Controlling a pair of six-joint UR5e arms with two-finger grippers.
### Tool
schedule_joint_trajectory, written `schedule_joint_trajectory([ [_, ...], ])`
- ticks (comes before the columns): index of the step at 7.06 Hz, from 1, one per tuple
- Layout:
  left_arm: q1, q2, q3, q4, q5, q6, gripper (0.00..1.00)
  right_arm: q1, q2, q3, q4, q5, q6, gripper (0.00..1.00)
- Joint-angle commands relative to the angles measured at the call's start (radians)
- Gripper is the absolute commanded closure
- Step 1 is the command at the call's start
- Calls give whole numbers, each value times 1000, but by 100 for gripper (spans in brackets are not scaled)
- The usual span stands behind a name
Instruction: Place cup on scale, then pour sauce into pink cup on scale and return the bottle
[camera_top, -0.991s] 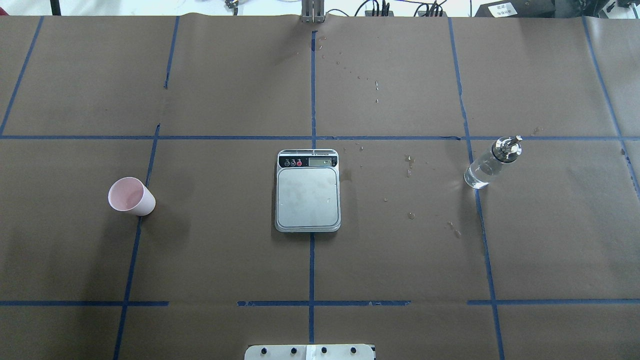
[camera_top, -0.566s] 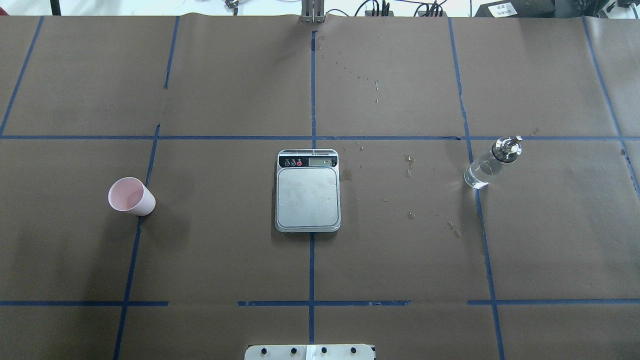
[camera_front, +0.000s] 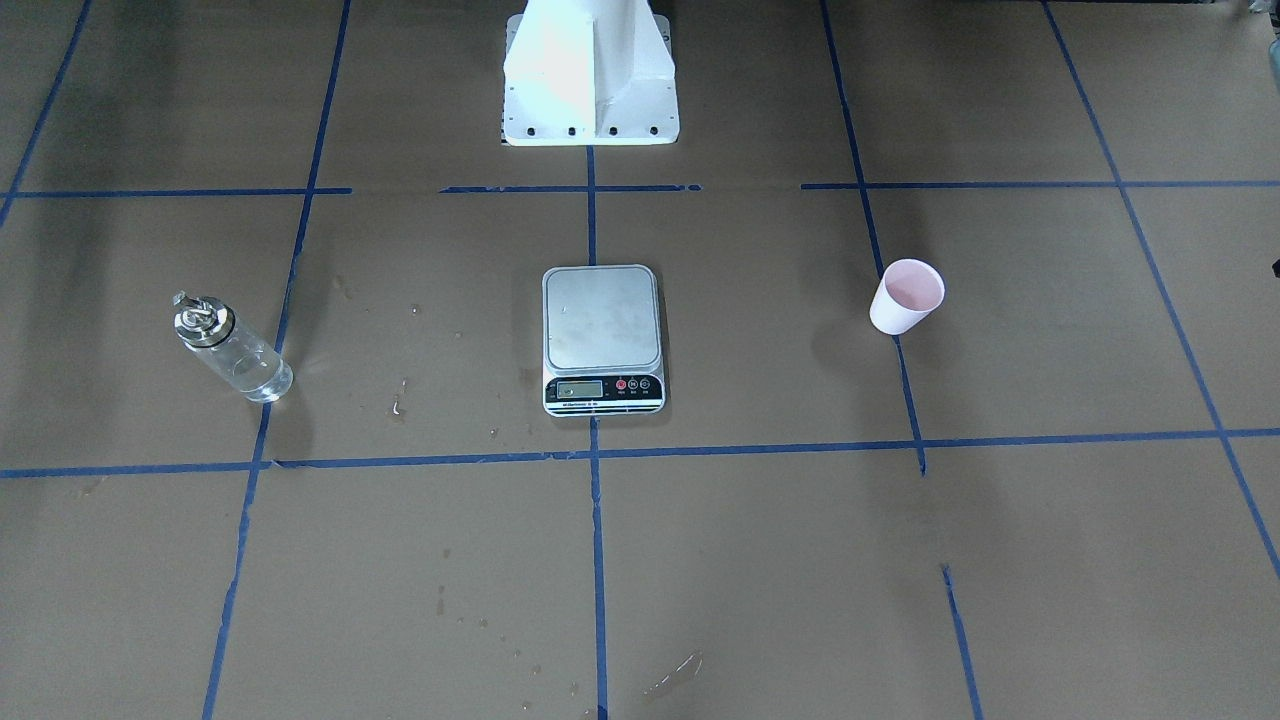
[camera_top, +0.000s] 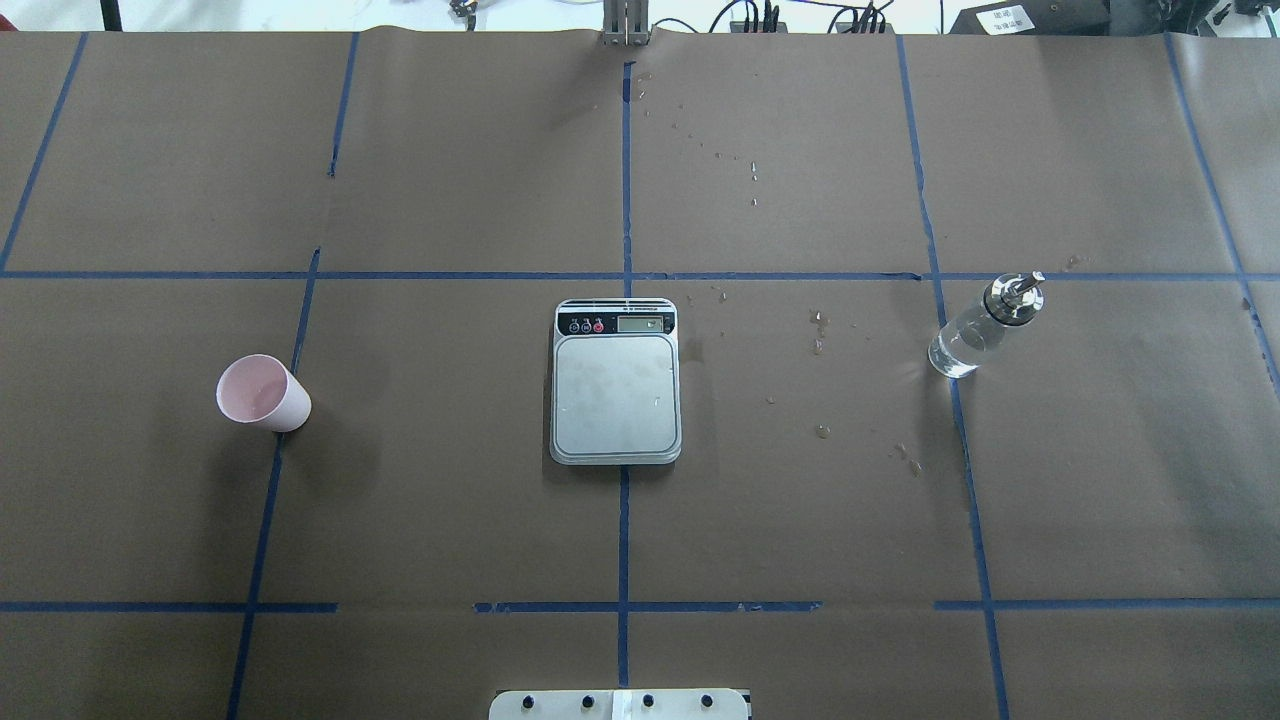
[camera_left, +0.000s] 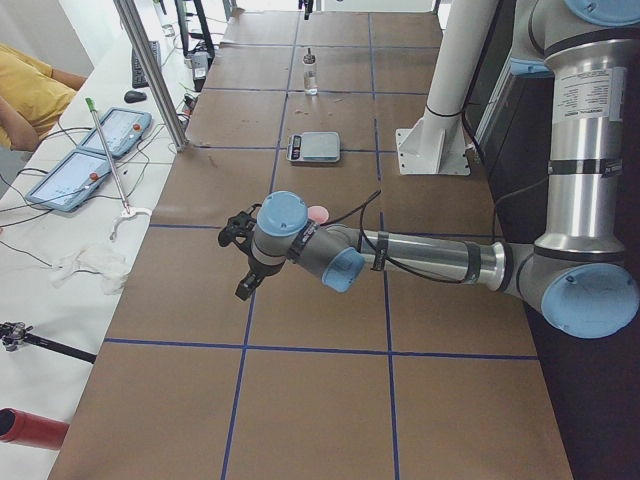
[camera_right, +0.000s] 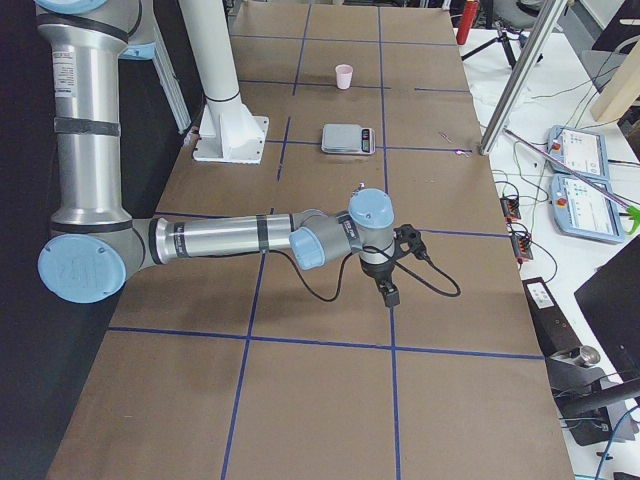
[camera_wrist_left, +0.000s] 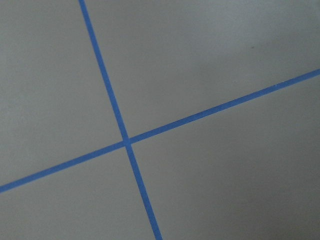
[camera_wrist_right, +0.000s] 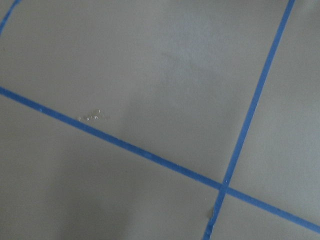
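Note:
The pink cup (camera_top: 262, 393) (camera_front: 907, 296) stands upright on the brown paper, far to the left of the scale (camera_top: 615, 390) (camera_front: 601, 335). The scale's steel platform is bare. Off to the scale's right stands the glass bottle (camera_top: 982, 328) (camera_front: 232, 350) with its silver spout cap, holding clear sauce in its lower part. Neither gripper appears in the overhead or front views. The left gripper (camera_left: 247, 286) hangs over the paper well short of the cup (camera_left: 318, 212); the right gripper (camera_right: 388, 291) hangs far from the scale (camera_right: 348, 138). Both are open. Both wrist views show only paper and blue tape.
Blue tape lines grid the brown paper. Small wet drops (camera_top: 820, 340) dot the paper between scale and bottle. The white robot base (camera_front: 590, 80) sits at the table's near edge. A metal post (camera_left: 150, 70), tablets (camera_left: 100, 150) and a seated person (camera_left: 30, 85) are beside the table.

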Motion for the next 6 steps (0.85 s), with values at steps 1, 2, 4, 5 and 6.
schedule_joint_trajectory([
  [1,2,-115,11,-70,9,-3,0,-2,34,10,32,7,122,0],
  [2,0,-123,-2,-79,8,-29,0,-2,37,12,32,35,124,0],
  [4,23,-146,-27,-167,19,-318,0,-2,59,27,33,52,132,0],
  [5,64,-137,-42,-303,29,-337,0,-3,62,29,33,53,132,0],
  [6,177,-135,-36,-311,43,-345,0,-3,60,33,33,53,133,0],
])
